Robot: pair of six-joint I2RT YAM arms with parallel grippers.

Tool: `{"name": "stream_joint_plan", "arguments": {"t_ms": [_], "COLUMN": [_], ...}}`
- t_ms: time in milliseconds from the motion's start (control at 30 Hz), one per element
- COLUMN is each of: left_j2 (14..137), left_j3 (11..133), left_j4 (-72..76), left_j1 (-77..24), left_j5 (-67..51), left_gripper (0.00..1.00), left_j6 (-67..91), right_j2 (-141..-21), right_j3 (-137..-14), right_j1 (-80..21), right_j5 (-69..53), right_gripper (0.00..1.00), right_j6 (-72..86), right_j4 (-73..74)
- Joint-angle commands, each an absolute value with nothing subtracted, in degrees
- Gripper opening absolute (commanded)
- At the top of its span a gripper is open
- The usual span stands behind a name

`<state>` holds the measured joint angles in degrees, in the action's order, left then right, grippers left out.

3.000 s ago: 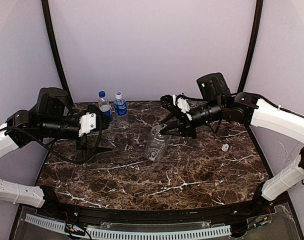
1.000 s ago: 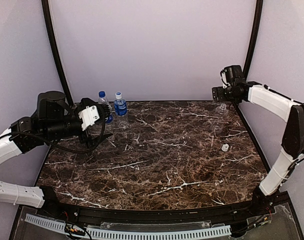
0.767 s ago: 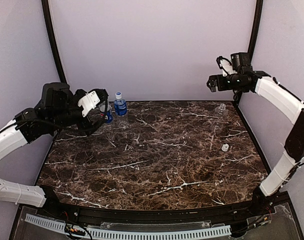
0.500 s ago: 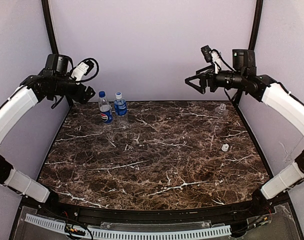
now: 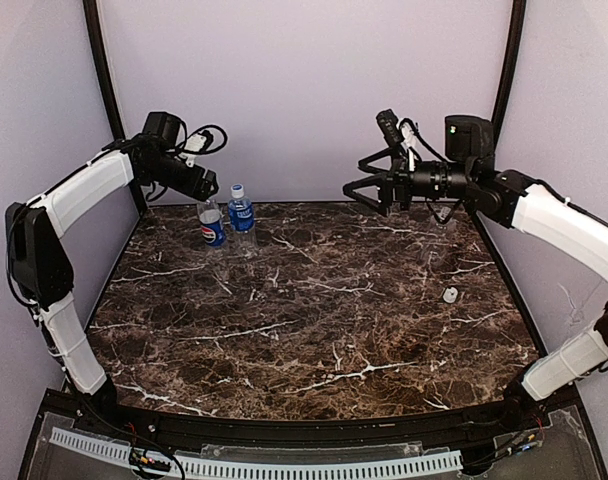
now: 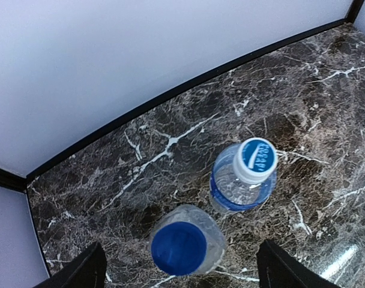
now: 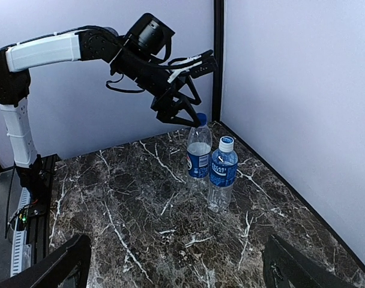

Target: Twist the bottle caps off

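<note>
Left fingers (image 6: 86, 271) spread, hovering above blue cap (image 6: 179, 248) of upright Pepsi bottle (image 5: 212, 230), upper left in top view. Right fingers (image 7: 62, 264) spread, empty, well apart. Risk: body unheld, so bottle spins with cap, or topples onto blue-label bottle (image 5: 242, 215) just beside.

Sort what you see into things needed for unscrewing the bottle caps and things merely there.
Job: Pepsi bottle, blue cap, blue-label bottle, white cap, loose white cap.
Merely there: marble table, perforated white strip, purple wall.
</note>
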<state>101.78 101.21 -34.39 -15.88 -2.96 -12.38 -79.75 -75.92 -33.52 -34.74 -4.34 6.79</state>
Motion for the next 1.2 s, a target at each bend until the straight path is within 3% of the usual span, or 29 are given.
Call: {"name": "stream_joint_plan", "arguments": {"t_ms": [0,167,267,867,1033,1133,1167], "left_j2": [101.82,102.32,102.9,104.93,104.94,105.0,104.89], "left_j3": [101.57,99.48,99.26,98.52,98.63,99.12,99.71], "left_j4": [-32.97,-30.47,-29.62,-29.34,-29.83,-31.45,-31.9], "left_j1": [-14.99,-14.99,-14.94,-14.92,-14.96,-14.94,-14.94], "left_j5": [-2.09,-2.43,-2.75,-4.2,-3.97,-4.35,-4.3], "left_gripper": [0.85,0.75,0.64,0.39,0.24,0.03,0.02], "left_j6": [-8.75,-8.17,-8.44,-8.15,-8.25,-8.89,-8.97], "right_j2": [-79.69,-79.89,-79.36,-76.3,-75.6,-75.24,-75.11], "right_j3": [-74.67,-74.54,-74.31,-73.56,-73.4,-73.35,-73.31], "right_j1": [-34.69,-34.87,-34.91,-34.98,-34.98,-34.98,-34.98], "right_j5": [-34.13,-34.03,-34.12,-31.73,-31.18,-30.94,-30.94], "right_gripper": [0.99,0.99,0.99,0.99,0.99,0.99,0.99], "right_j6": [-5.18,-5.17,-5.28,-7.9,-8.34,-8.39,-8.31], "right_j4": [5.38,6.15,6.74,10.66,11.32,11.42,11.5]}}
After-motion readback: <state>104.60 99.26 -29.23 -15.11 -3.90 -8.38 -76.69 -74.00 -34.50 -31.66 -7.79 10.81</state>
